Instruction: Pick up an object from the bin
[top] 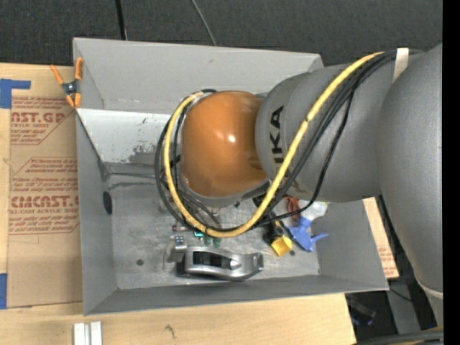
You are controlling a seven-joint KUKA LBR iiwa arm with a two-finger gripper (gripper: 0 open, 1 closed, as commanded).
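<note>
Grey sheet metal forms the bin (pixel 90 207), its floor scuffed and largely bare on the left. You will find the gripper (pixel 188 241) low over the near middle of that floor, beneath the orange wrist cover (pixel 215 146). I cannot tell whether it is open or closed, since the cover and cables hide it.

Risk, as I judge it: the nearest candidate lies close along the near wall, so a descent could strike the wall or shove the piece aside rather than seize it.

That candidate, a silver-grey curved metal piece (pixel 219 264), lies just beside the gripper on its near side; contact is not confirmed. Further right sit a small yellow block (pixel 280 246) and a blue plastic piece (pixel 307 233).
</note>
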